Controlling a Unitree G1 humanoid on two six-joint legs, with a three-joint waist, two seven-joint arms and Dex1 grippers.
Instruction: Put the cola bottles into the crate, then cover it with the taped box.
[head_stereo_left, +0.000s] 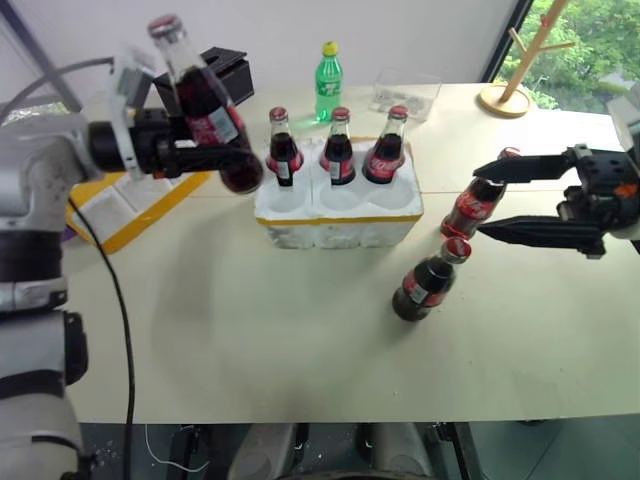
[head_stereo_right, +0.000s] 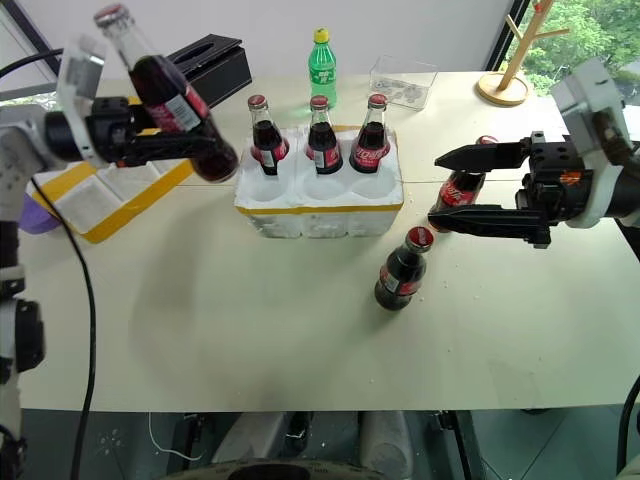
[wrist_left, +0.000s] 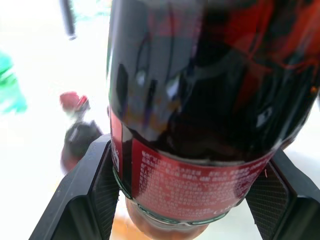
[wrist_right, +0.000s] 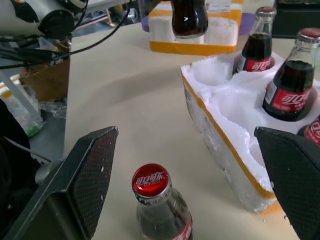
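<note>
Left eye view: at the far left the taped box lies on the table, set aside because it goes on last. Above it the left gripper is clamped on the labelled body of a cola bottle, carried tilted and clear of the table, likely so its base can be steered over an empty well. Next comes the crate, with three bottles upright in its back row and the three front wells bare. Right of the crate, two loose bottles stand on the table: a nearer one and one behind it. The right gripper hovers level facing the nearer bottle with its jaws spread wide and holding nothing, apparently lined up to take it next.
</note>
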